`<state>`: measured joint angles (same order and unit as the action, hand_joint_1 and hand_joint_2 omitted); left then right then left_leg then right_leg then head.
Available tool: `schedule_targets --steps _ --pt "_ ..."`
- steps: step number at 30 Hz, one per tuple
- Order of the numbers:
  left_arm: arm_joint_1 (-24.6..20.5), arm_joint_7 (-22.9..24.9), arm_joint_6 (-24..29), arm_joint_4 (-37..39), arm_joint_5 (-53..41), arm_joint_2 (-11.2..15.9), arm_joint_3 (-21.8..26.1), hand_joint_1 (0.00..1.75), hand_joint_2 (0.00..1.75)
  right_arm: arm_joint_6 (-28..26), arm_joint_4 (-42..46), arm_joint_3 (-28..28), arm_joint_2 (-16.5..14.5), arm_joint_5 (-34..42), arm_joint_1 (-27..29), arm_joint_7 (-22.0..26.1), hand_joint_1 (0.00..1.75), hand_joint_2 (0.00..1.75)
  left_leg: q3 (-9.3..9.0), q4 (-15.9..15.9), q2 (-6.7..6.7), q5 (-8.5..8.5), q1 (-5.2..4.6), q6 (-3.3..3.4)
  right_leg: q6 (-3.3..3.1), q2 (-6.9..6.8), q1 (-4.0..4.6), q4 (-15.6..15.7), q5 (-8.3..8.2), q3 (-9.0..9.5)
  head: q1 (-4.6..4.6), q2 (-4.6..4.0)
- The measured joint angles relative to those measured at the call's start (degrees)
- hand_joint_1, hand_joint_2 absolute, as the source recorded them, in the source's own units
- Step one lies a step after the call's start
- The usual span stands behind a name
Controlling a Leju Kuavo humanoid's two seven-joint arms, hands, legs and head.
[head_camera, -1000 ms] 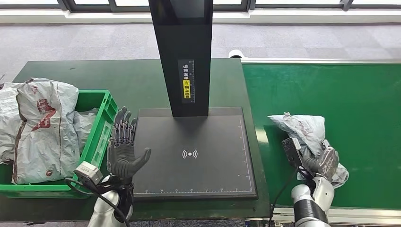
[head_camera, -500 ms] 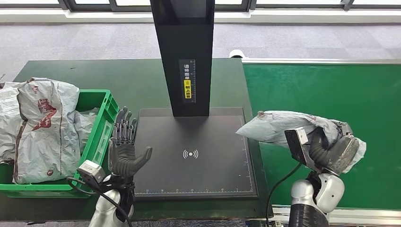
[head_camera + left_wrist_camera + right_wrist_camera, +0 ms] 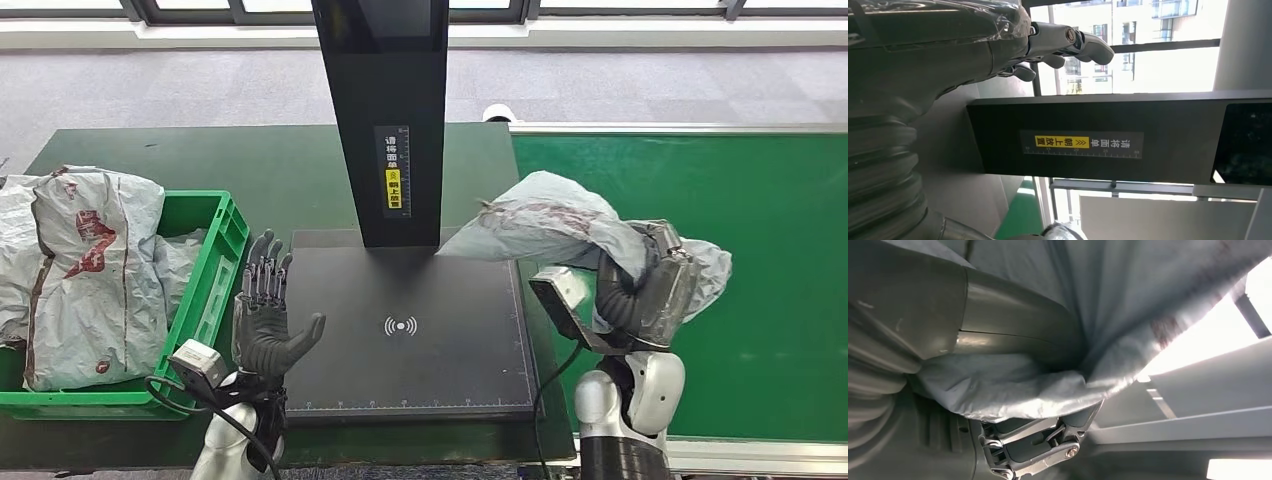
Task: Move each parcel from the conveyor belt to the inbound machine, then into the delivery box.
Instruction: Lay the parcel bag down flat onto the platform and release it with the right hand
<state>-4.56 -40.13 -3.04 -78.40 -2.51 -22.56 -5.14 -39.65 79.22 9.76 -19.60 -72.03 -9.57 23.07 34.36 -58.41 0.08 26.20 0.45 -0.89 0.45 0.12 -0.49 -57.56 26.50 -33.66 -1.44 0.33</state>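
Above the green conveyor belt (image 3: 770, 250), right hand (image 3: 645, 290) grips grey parcel (image 3: 545, 220).

Crumpled grey parcel (image 3: 560, 225) held aloft in the right hand (image 3: 645, 290), over the inbound machine (image 3: 410, 330) platform's right edge.

The flat black scanner plate (image 3: 400, 320) lies bare, giving room to come in from the conveyor belt (image 3: 760, 260) side. The black post (image 3: 392, 120) rises at its far edge and blocks that way. The open left hand (image 3: 265, 325) stands upright at the plate's left edge, beside the green crate (image 3: 215, 290).
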Motion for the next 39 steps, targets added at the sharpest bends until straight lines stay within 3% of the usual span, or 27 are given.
schedule_targets --steps 3,7,14,26,30,31,39 --pt "0.44 0.00 0.51 -0.11 -0.01 -0.01 0.00 0.00 1.75 -0.08 -2.63 -3.40 0.04 1.49 -0.27 1.63 1.75 1.75 0.01 0.02 -0.01 0.00 0.03 0.00 -0.01 0.00 0.01 0.00 0.01 0.04 0.00 0.00" --pt "1.05 -0.01 1.20 -0.51 -0.04 -0.17 -0.17 0.00 1.75 0.00 -12.43 -7.06 0.03 2.32 -1.73 2.62 1.75 1.75 0.02 0.02 -0.13 -0.01 0.02 0.02 0.00 -0.15 0.00 0.01 0.01 0.06 0.00 0.00" --pt "1.56 -0.01 1.64 -0.66 -0.44 -0.22 -0.49 0.00 1.75 -0.14 -23.60 -7.26 -0.27 1.85 -3.98 3.30 1.75 1.75 0.05 -0.01 -0.33 -0.05 0.01 0.04 0.00 -0.33 0.00 0.01 0.02 0.10 0.00 0.01" --pt "1.42 -0.01 1.76 -0.32 -0.99 -0.22 -0.57 0.00 1.75 -0.31 -29.53 -6.36 -0.46 0.56 -6.10 2.86 1.74 1.75 0.03 -0.01 -0.31 -0.05 0.01 0.04 0.00 -0.31 0.00 0.01 0.02 0.08 0.00 0.00" --pt "1.38 -0.01 1.80 -0.18 -1.04 -0.22 -0.57 0.00 1.75 -0.32 -31.85 -5.87 -0.46 -0.50 -6.95 1.66 0.07 1.75 0.03 -0.01 -0.31 -0.05 0.01 0.04 0.00 -0.29 0.00 0.01 0.02 0.08 0.00 0.01" --pt "1.38 -0.01 1.82 -0.17 -1.07 -0.22 -0.57 0.00 1.75 -0.33 -32.74 -5.84 -0.46 -0.68 -7.26 1.21 0.00 1.75 0.03 -0.01 -0.30 -0.05 0.01 0.04 0.00 -0.28 0.00 0.01 0.01 0.08 0.00 0.01" --pt "1.38 -0.01 3.20 -0.17 -1.82 -0.22 -0.57 0.00 1.75 -0.35 -39.65 -5.80 -0.46 1.32 -9.45 -0.50 0.00 1.75 0.02 -0.01 -0.27 -0.05 0.02 0.04 -0.01 -0.26 0.01 0.01 0.01 0.07 0.00 0.00"
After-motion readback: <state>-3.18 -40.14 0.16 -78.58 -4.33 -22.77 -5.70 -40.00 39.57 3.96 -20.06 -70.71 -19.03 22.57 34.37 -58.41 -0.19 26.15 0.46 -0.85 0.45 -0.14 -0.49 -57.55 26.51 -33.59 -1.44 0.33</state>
